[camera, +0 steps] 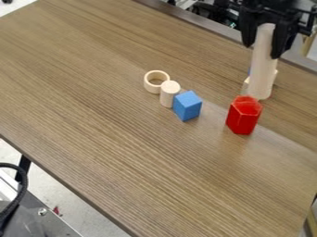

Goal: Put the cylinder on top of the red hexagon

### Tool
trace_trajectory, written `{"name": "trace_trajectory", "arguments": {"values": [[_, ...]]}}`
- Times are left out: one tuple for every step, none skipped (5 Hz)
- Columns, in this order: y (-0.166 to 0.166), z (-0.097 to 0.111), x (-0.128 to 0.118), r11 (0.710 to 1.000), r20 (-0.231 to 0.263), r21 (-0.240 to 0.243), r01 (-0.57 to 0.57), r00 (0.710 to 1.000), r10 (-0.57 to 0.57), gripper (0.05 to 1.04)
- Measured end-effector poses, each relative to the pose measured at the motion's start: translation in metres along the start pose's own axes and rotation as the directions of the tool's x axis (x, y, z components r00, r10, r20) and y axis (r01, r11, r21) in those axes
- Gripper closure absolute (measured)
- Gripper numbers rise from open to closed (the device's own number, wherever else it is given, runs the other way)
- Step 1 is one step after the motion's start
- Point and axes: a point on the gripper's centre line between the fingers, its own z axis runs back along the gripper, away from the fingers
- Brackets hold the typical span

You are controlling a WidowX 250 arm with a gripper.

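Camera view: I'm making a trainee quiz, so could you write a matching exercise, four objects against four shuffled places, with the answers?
1. Red hexagon
2. Blue block
3. Pale ring
4. Long pale cylinder

A. Farthest left of the four
B. Held in the tool
C. Lowest in the picture
D. Between short cylinder and red hexagon

Pairs: 1-C, 2-D, 3-A, 4-B

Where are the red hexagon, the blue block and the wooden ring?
Red hexagon (pixel 243 119): camera view, front side.
Blue block (pixel 186 109): camera view, side face.
Wooden ring (pixel 153 87): camera view, outer wall.
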Motion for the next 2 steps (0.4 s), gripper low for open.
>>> {"name": "trace_trajectory", "arguments": {"values": [[-0.0018,0.0024,0.004,1.0,-0.023,0.017,0.015,1.0,-0.014,0.512],[-0.0056,0.0024,0.0027,1.0,-0.065,0.013,0.024,0.998,-0.023,0.512]]}}
